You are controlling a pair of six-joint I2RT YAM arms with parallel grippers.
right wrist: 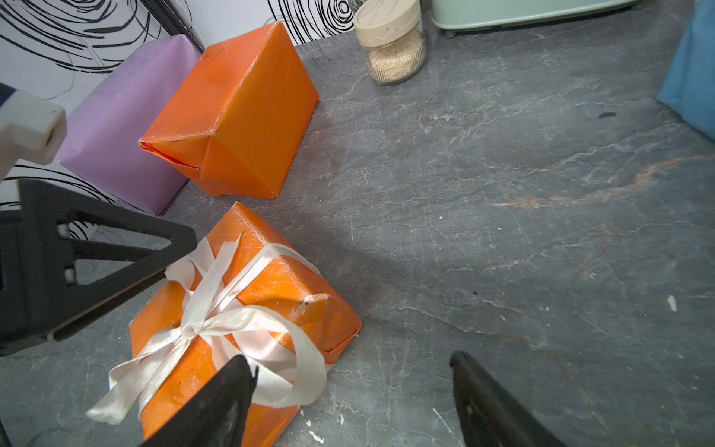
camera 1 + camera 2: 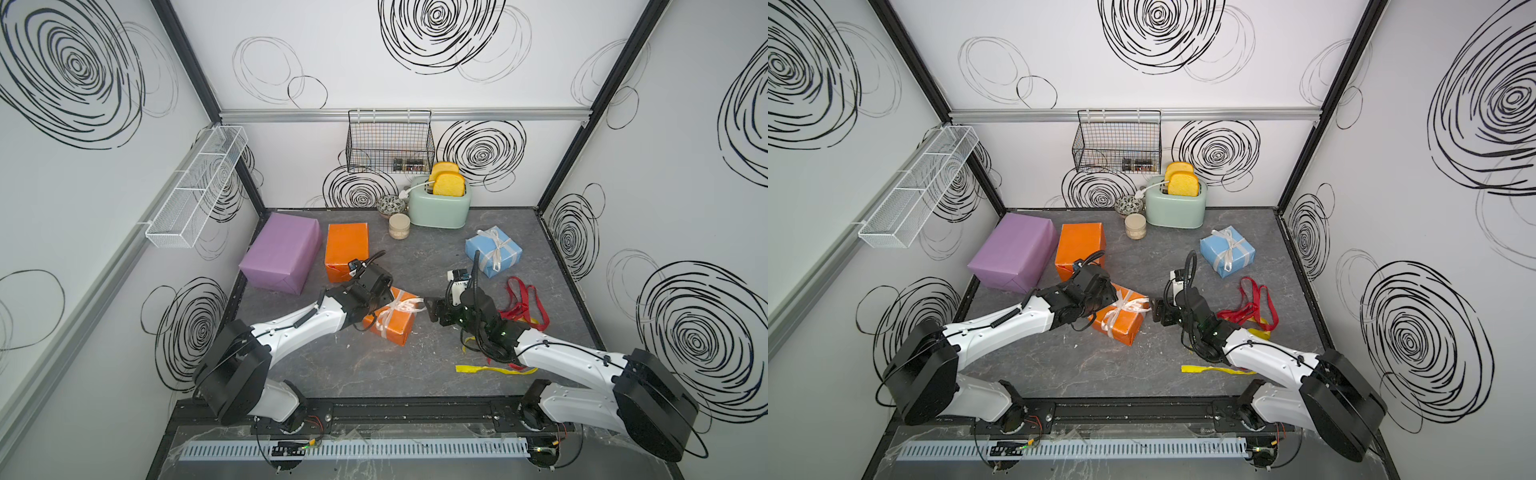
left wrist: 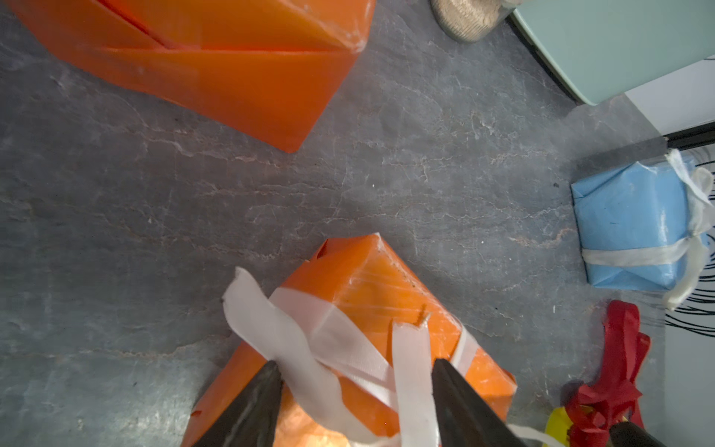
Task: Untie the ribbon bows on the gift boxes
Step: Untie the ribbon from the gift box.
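The smaller orange gift box (image 2: 395, 326) (image 2: 1121, 326) lies mid-table with a white ribbon bow (image 2: 401, 305) (image 1: 216, 321) still knotted on top. My left gripper (image 2: 382, 301) (image 3: 356, 363) hangs over the box, open, with loose white strands (image 3: 412, 367) lying between its jaws, not pinched. My right gripper (image 2: 428, 308) (image 1: 350, 358) is open at the box's right side, one finger (image 1: 232, 387) against a bow loop. The light-blue box (image 2: 492, 251) at back right keeps its white bow (image 2: 494, 245). The lilac box (image 2: 282, 253) and medium orange box (image 2: 347, 249) carry no ribbon.
A loose dark red ribbon (image 2: 523, 301) and a yellow ribbon (image 2: 478, 368) lie by my right arm. A mint-green toaster (image 2: 440, 205), a jar (image 2: 399, 226) and a patterned bowl (image 2: 390, 204) stand at the back. Wire baskets hang on the walls.
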